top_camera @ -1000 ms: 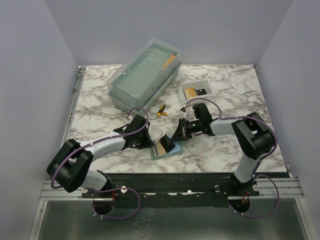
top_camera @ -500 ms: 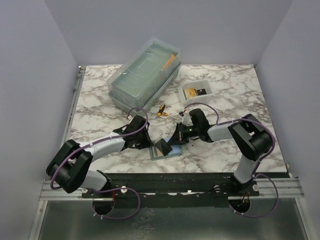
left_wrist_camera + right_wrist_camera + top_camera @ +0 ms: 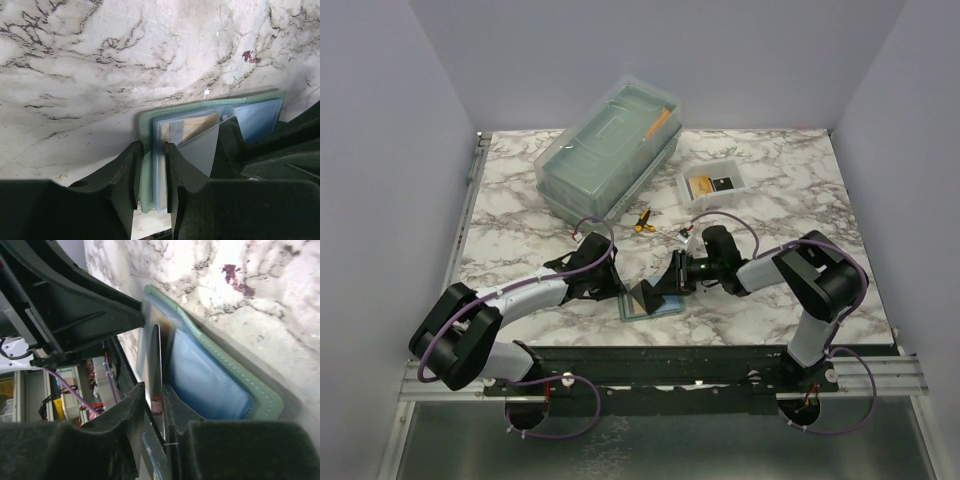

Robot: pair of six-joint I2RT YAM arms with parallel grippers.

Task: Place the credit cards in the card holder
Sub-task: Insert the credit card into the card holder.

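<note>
At the six o'clock edge of the table [image 3: 520,230], the left gripper [image 3: 151,175] clamps the soft, floppy card holder [image 3: 655,306] by its nine o'clock border, while the right gripper [image 3: 156,395], jaws barely parted, flanks a stiff, slick dark credit card [image 3: 207,147], its hold uncertain, best pinched by a short edge.

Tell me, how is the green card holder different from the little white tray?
The card holder is grey-green and flat, with clear pockets; the white tray has raised walls. The card holder lies close to the arms, its edge between the left hand's fingers; the white tray sits farther back, with no hand at it. Alike: the card holder's pocket shows a gold card, and the tray holds another.
</note>
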